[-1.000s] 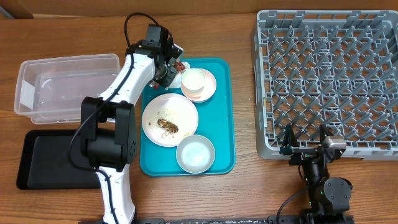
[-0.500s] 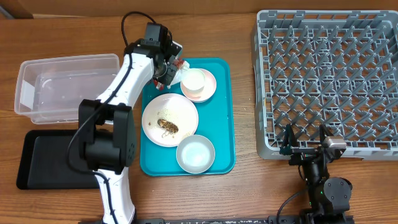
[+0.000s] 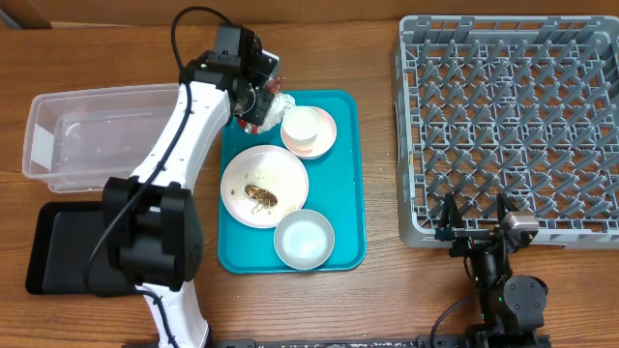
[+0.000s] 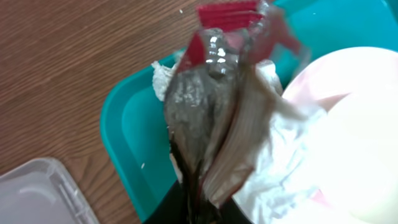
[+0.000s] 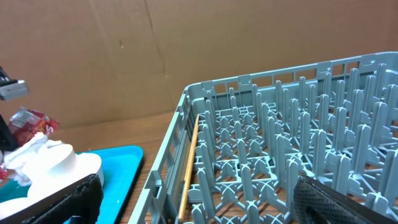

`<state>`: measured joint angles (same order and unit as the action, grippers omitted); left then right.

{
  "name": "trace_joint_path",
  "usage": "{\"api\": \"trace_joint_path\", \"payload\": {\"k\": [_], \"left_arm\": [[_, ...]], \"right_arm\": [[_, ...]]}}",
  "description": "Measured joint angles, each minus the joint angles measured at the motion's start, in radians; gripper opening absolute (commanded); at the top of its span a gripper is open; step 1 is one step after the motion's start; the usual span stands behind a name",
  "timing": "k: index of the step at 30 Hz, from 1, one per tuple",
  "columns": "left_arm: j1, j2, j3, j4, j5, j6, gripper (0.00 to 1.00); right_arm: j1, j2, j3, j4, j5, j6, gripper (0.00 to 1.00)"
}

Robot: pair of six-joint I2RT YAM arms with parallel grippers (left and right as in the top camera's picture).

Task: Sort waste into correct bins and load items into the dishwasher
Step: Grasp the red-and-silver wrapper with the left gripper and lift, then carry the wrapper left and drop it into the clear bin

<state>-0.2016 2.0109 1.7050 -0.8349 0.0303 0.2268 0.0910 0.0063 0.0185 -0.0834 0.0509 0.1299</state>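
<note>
At the tray's far left corner, my left gripper is pinched shut on the wrapper, and from the wrist view the film stands straight up out of the jaws. It's thin crinkly stuff, dull silver foil on the inside with a red printed top edge, weighing next to nothing and slick. I judge a firm pinch low on the flattened body, where I have it, is the right hold, since the flared top would just fold away. Right behind it lies the napkin, soft crumpled white paper, touching or nearly touching the wrapper. I can't tell if a fold is caught in my grip, so it may drag along. That one will squash to any shape; grab a bunched ridge. Under both is the teal tray, smooth hard plastic with a rounded lip. Just beside sits the cup on the pink saucer, glossy and rigid, probably breakable. Nearer me are the plate with brown scraps and pale crumbs, loose and messy, then the bowl. Off to the left wait the clear tub and the matte black tray. Far right, the grey pegged rack, with my right gripper parked before it, jaws spread wide on nothing.
</note>
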Motion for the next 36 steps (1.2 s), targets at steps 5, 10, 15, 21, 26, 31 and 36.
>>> {"api": "trace_joint_path", "payload": {"k": [5, 10, 15, 21, 26, 31, 36], "left_arm": [[0.0, -0.018, 0.003, -0.047, 0.003, -0.012, 0.17], [0.0, -0.018, 0.003, -0.081, 0.003, -0.015, 0.12], [0.0, -0.018, 0.003, -0.083, 0.003, -0.018, 0.04], [0.0, -0.018, 0.028, -0.086, -0.018, -0.089, 0.04], [0.024, -0.071, 0.09, -0.108, -0.042, -0.236, 0.04], [0.123, -0.211, 0.121, -0.128, -0.047, -0.378, 0.04], [0.281, -0.277, 0.142, -0.195, -0.055, -0.527, 0.04]], "right_arm": [[0.0, 0.0, 0.0, 0.0, 0.0, 0.0, 1.0], [0.0, 0.0, 0.0, 0.0, 0.0, 0.0, 1.0], [0.0, 0.0, 0.0, 0.0, 0.0, 0.0, 1.0], [0.0, 0.0, 0.0, 0.0, 0.0, 0.0, 1.0], [0.0, 0.0, 0.0, 0.0, 0.0, 0.0, 1.0], [0.0, 0.0, 0.0, 0.0, 0.0, 0.0, 1.0], [0.0, 0.0, 0.0, 0.0, 0.0, 0.0, 1.0]]}}
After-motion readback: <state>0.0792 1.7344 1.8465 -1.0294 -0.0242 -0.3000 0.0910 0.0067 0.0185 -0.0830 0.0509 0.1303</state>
